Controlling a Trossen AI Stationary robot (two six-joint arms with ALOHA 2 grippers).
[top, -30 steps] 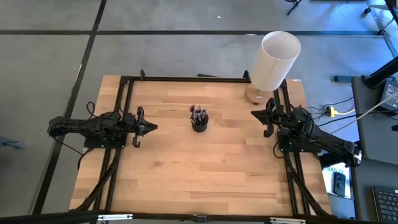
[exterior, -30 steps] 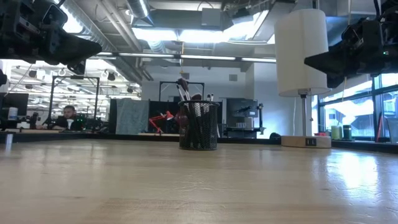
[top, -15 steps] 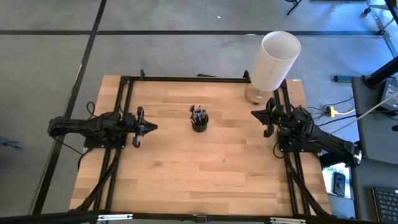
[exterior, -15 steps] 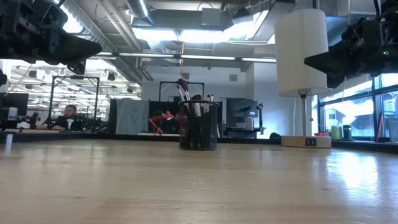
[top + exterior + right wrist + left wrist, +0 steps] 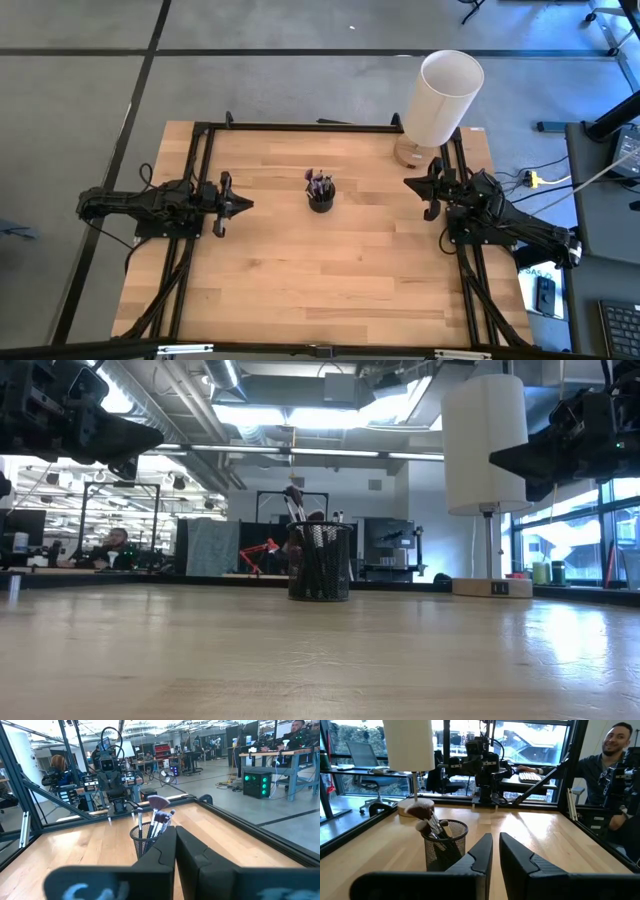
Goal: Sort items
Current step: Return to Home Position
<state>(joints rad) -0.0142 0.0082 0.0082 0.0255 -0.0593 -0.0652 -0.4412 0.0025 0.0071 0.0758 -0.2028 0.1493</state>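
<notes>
Several makeup brushes (image 5: 319,183) stand heads up in a small black mesh cup (image 5: 320,563) near the middle of the table; their lower ends rest inside it. One fan-shaped pinkish head (image 5: 159,802) sticks out on top. My left gripper (image 5: 246,204) hovers above the table left of the cup, shut and empty. My right gripper (image 5: 410,184) hovers right of the cup, shut and empty. Each wrist view looks past shut fingers at the cup (image 5: 442,845).
A tall white cylinder lamp (image 5: 440,98) on a round wooden base stands at the table's far right corner, close behind my right gripper. A black frame (image 5: 300,127) runs along the table's edges. People sit at desks beyond the table. Bare wood (image 5: 320,280) lies on the near side.
</notes>
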